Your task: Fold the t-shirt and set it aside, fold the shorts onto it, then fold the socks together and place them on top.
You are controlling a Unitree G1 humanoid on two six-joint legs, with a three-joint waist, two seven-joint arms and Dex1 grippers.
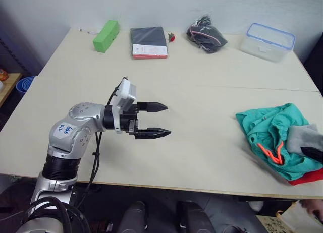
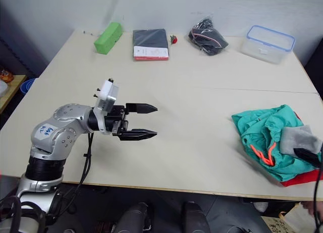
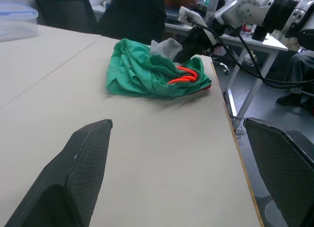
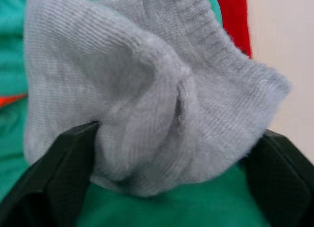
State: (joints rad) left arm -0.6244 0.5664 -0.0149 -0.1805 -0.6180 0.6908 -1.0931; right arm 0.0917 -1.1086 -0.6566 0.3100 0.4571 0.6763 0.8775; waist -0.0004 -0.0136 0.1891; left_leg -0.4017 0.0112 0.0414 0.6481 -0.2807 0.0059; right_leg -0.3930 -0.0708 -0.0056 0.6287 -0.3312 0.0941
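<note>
The right gripper (image 4: pixel 167 138) is opening around the grey socks (image 4: pixel 147 84), releasing them over the teal shorts (image 1: pixel 267 127), which lie on the red t-shirt (image 1: pixel 308 176) at the table's (image 1: pixel 202 142) right edge. The left gripper (image 1: pixel 154 120) hovers mid-table — fingers apart, holding nothing. To place well, leave the socks centrally on the pile. A handwritten label (image 1: pixel 65 129) on the left arm is not legible.

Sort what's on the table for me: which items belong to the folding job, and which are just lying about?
Part of the job:
- the shorts, teal, bunched near the table's right edge
- the t-shirt, red, under the shorts
- the socks, grey, between the right gripper's jaws, above the shorts

Lying about, along the far edge:
- green block
- dark book
- black bundle
- plastic container
</note>
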